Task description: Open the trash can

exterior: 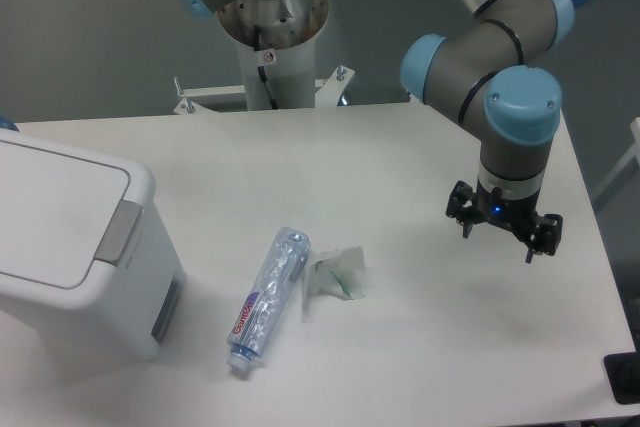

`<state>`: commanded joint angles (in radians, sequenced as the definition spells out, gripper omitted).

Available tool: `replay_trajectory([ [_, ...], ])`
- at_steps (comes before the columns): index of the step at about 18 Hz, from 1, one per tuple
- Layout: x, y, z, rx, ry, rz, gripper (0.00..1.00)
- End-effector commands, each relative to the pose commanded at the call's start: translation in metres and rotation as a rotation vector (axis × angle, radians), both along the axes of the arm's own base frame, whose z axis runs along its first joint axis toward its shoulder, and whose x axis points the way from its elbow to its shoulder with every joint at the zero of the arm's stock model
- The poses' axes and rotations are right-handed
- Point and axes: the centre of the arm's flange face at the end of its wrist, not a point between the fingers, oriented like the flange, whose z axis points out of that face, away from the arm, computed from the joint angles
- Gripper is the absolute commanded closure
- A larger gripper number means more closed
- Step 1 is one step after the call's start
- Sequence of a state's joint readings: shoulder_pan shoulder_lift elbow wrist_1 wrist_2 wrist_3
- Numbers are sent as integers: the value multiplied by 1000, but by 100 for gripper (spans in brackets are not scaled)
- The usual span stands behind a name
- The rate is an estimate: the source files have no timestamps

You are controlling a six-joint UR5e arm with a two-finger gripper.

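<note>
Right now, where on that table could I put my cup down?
Bare tabletop lies between the large white boxy trash can and the open black pincer. It is crowded in front, where the clear crushed plastic bottle and crumpled white wrapper lie.

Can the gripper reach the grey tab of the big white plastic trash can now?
Probably yes: the open gripper hangs far from the trash can, and only low things, a clear bottle and a wrapper, lie between.
</note>
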<state>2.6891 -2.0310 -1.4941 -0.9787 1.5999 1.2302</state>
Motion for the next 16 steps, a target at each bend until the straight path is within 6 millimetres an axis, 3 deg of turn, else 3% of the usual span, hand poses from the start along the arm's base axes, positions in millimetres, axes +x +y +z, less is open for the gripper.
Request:
replay_trajectory([
  [11, 7, 4, 1, 0, -3, 0, 0],
  [16, 21, 19, 2, 28, -17, 66, 0],
])
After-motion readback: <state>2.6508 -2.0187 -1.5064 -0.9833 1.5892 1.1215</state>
